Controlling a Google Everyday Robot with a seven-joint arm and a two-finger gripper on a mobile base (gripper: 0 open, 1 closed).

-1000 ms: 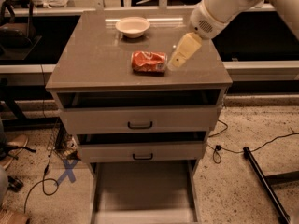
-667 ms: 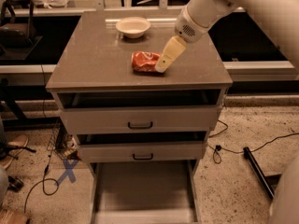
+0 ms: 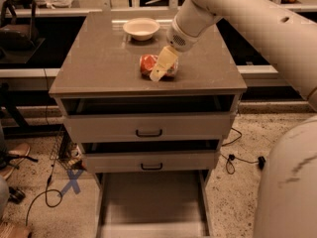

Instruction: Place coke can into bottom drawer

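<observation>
The coke can (image 3: 145,65) lies on its side on the cabinet (image 3: 99,68) top, not yet lifted. The gripper (image 3: 159,67) overlaps it; its state cannot be told. The bottom drawer (image 3: 148,200) stands open at the cabinet base. Grasp, transfer and release remain.

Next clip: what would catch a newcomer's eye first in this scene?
The big white arm reaches in from the upper right, its pincer down at the red coke can in the middle of the countertop. Behind the can, a white bowl sits near the back edge. At the foot of the cabinet, the bottom drawer stands pulled far out toward the camera.
</observation>
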